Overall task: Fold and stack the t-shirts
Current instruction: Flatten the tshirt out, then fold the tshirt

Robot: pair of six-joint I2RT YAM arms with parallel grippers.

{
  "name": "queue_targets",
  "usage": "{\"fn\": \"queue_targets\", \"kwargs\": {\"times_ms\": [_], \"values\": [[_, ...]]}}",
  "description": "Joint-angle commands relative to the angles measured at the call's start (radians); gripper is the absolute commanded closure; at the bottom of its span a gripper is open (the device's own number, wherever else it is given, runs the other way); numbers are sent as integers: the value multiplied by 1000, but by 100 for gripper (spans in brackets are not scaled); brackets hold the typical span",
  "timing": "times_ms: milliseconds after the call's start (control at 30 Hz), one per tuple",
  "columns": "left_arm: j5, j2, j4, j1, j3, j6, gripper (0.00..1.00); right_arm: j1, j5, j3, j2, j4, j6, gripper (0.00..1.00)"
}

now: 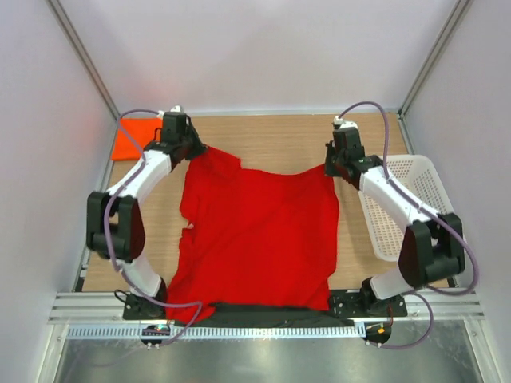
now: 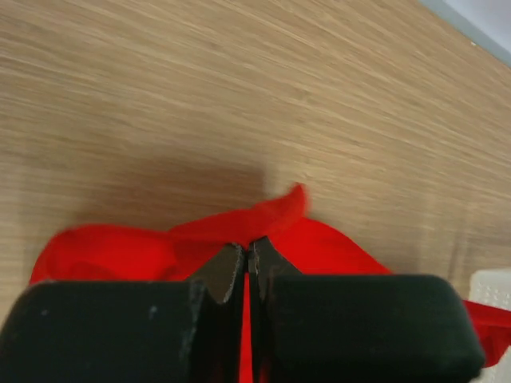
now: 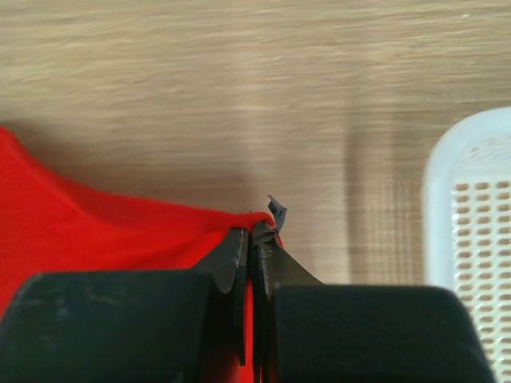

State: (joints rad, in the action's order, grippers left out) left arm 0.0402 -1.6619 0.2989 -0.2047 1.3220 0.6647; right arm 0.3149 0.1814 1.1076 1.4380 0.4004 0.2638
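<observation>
Seen from above, the orange t-shirt [image 1: 128,144] in the far left corner is partly covered by the left arm, and the two far corners of the red t-shirt [image 1: 255,239] disappear inside the pinched tips of the left gripper [image 1: 196,150] and right gripper [image 1: 329,169]. In each wrist view the black fingers [image 2: 120,327] hide the cloth under them and the bottom edge cuts it off. The white basket [image 3: 471,159] is cropped at the right wrist view's right edge; the left wrist view's tabletop [image 2: 239,80] is smeared.
</observation>
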Motion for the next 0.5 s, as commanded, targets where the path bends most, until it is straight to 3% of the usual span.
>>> {"fn": "queue_targets", "kwargs": {"times_ms": [0,233,467], "values": [[15,-77,-237,54,124,-22,100,-85,-40,99,80,-178,-78,99],[162,-370,-222,122,448,27,100,-115,-99,313,334,-69,-181,99],[168,-404,-207,123,500,41,100,-115,-106,420,420,-52,-170,99]]}}
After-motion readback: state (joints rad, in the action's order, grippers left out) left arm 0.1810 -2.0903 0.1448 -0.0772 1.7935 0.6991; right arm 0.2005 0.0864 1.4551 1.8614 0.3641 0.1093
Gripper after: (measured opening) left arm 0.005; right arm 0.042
